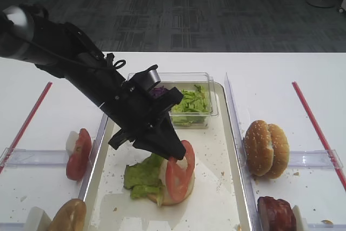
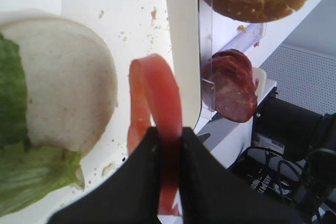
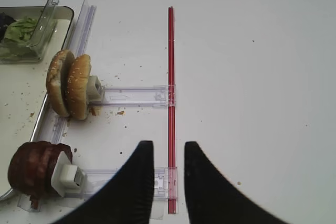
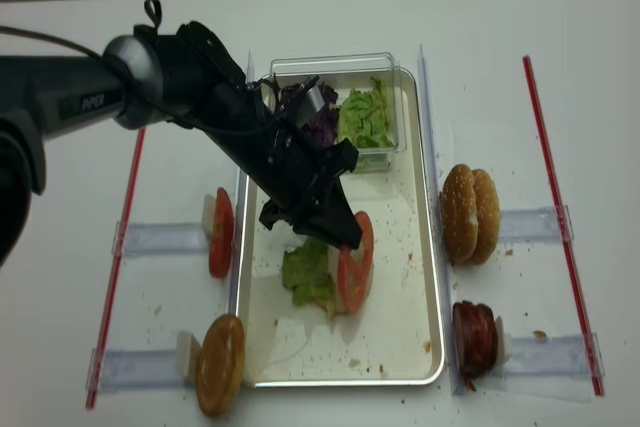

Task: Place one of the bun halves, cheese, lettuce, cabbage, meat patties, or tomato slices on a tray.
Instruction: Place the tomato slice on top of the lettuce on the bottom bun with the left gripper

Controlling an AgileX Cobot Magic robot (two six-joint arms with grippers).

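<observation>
One tomato slice [image 1: 178, 171] is the piece in hand, and your left pincer [image 2: 167, 135] is clamped on its edge, holding it upright over the tray [image 1: 227, 187]. The slice hangs above the pale cut face of a bun half [image 2: 63, 82] that lies on the tray with lettuce [image 1: 141, 177] draped along its left side. From the left wrist view the slice bows into a curve between the jaws, so treat it as soft, wet and floppy: it looks light, but it will likely fold or tear at the seed holes if you squeeze harder or swing it. The rim grip you have is the sensible place to hold it; the middle is too weak.

Your right pincer [image 3: 163, 153] is partly open and empty and hovers over the table beside the red strip [image 3: 170, 77], well apart from the tray. Near it, two sesame bun halves [image 3: 68, 83] stand on edge in a clear holder, and meat patties [image 3: 31, 170] stand in the holder below them. On the far side of the tray, more tomato slices [image 1: 79, 152] and another bun [image 1: 67, 217] wait in their own holders. A clear tub [image 1: 189, 106] at the tray's back end holds more green leaves with purple cabbage [image 1: 158, 91] to the left of them.

Lower gently so the slice lies flat on the bun before you let go; a wet slice may cling to a jaw.
</observation>
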